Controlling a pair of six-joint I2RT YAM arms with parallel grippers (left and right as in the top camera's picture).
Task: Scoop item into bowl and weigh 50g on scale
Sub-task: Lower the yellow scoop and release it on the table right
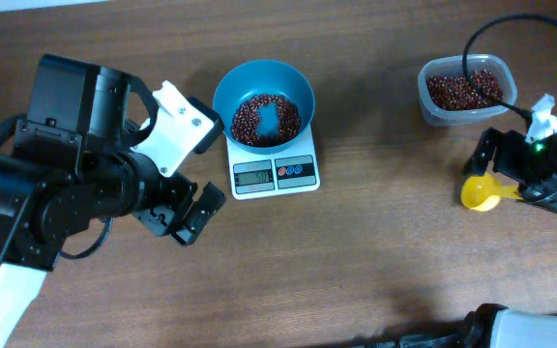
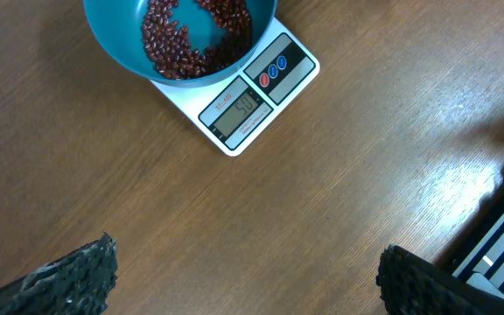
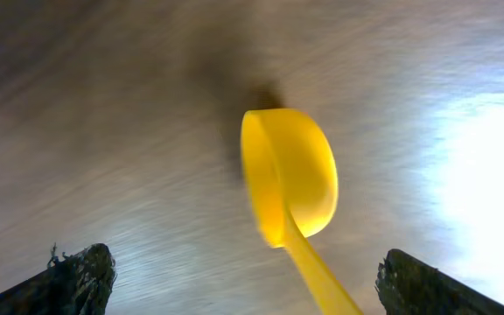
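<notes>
The teal-blue bowl (image 1: 263, 77) stands on the white scale (image 1: 276, 175) and holds a layer of dark red-brown beans (image 1: 249, 121). In the left wrist view the bowl (image 2: 116, 52), beans (image 2: 182, 44) and scale (image 2: 256, 101) show at the top; the display seems to read 50. My left gripper (image 1: 184, 217) (image 2: 248, 280) is open and empty over bare wood, left of and in front of the scale. My right gripper (image 1: 511, 184) (image 3: 245, 289) is open, with the handle of an empty yellow scoop (image 1: 479, 191) (image 3: 291, 175) lying between its spread fingers.
A clear rounded-square tub (image 1: 465, 89) of more beans stands at the back right, just behind the right arm. A black cable runs over the tub. The brown wooden table (image 1: 356, 271) carries everything.
</notes>
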